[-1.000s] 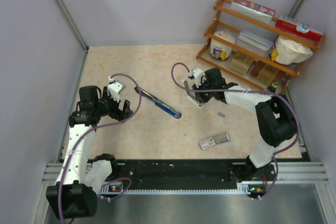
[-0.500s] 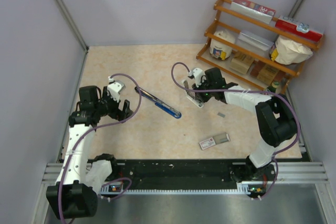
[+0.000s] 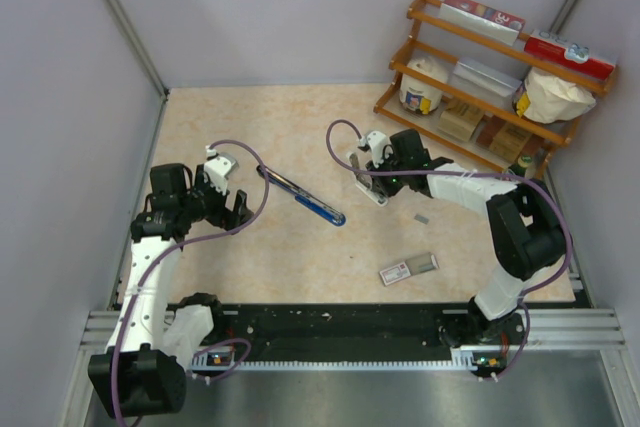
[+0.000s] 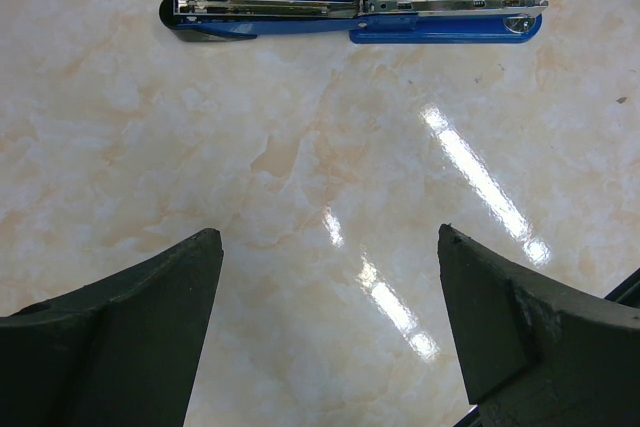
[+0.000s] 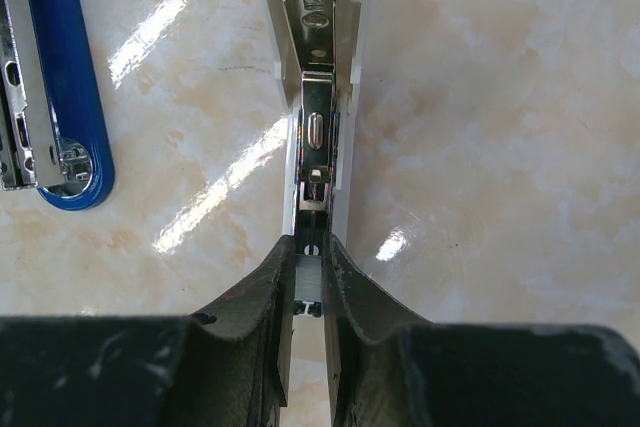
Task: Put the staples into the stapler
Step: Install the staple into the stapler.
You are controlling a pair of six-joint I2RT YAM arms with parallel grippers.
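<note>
blue stapler: We see the blue desk stapler with a dark base and bright metal inner arm lying swung open flat on the pale marbled counter, between the two arms.
long axis: From above it runs diagonally, its far end toward the left arm and its near, rounded blue end toward the right arm. In the left wrist view it lies crosswise, ahead of the open fingers.
left hand: The left hand is spread wide and empty, clear of the counter and near the stapler's dark end.
right hand: The right hand is pinched closed on the near end of a white plastic stapler with a bright metal rail, which lies lengthwise away from it. The blue stapler's rounded end is just beside it, to the left in the wrist view.
staples: A short silvery strip of staples lies loose on the counter beside the right forearm, apart from both staplers.
box: A small flat red-and-white box with a grey inner tray slid partly out lies nearer the arm bases. We cannot tell what the tray holds.
rack: A wooden tiered rack at the far right carries boxes, a white tub and a pale bag.
our judgement: The right arm is nearer the strip, but must let go of the white plastic stapler first.
</note>
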